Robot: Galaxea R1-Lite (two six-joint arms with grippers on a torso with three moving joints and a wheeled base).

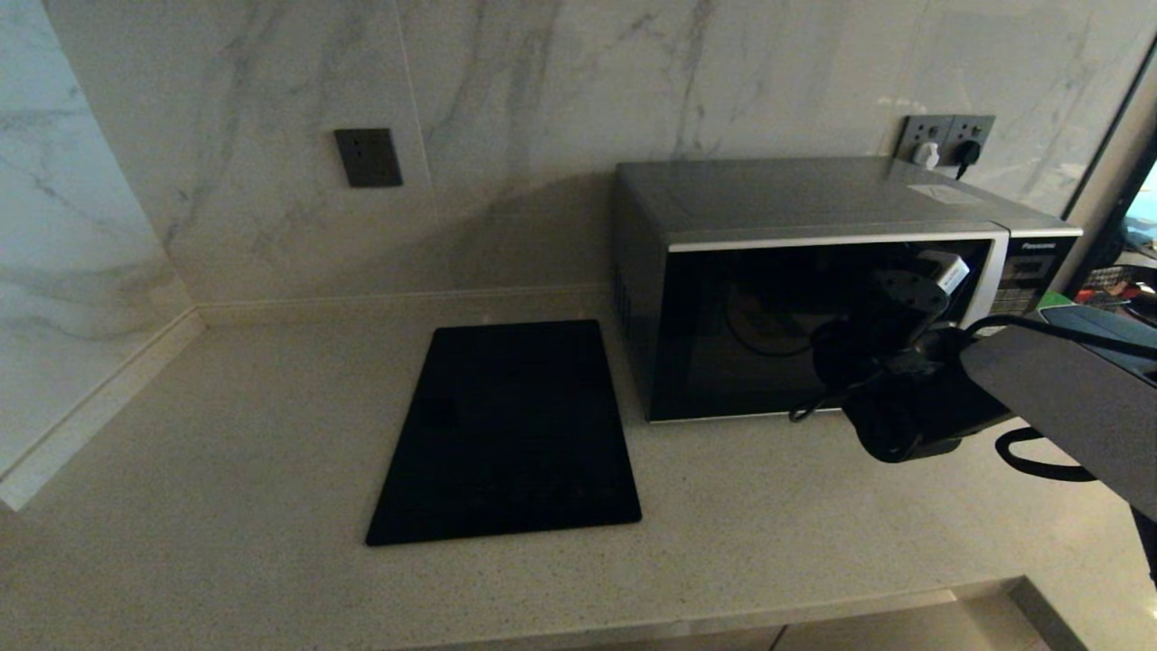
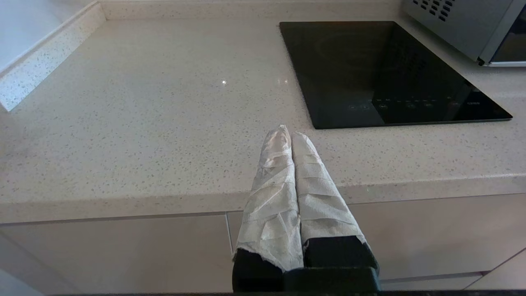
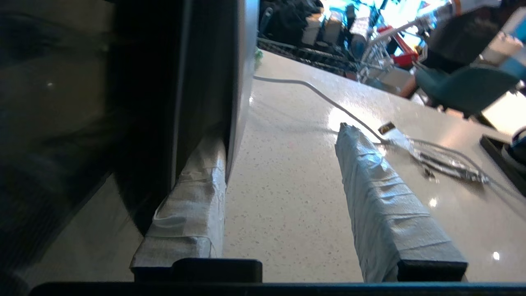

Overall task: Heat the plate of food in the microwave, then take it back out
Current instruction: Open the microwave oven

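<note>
Right tool [image 3: 283, 164] spread, apparently at microwave [image 1: 723, 298] door.

Head view looks down on the counter [image 1: 226, 452]; left wrist views its front edge; right wrist hugs the microwave [image 3: 123, 102].

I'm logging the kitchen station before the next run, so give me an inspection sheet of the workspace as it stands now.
Surface: pale speckled stone counter, marble wall behind.
Job's things: large boxy dark grey Panasonic microwave, dark glass door; plate of food not seen in any view.
Clutter: flat black rectangular slab left of the microwave.
End effectors: right end effector at the microwave's front right, fingers apart, one cloth-wrapped finger tucked behind the door's edge; left end effector shut, at the counter's front edge.
Cables: white cable and connectors on the counter right of the microwave; plugs in the wall socket.
Surroundings: teal chair, wire racks beyond.
</note>
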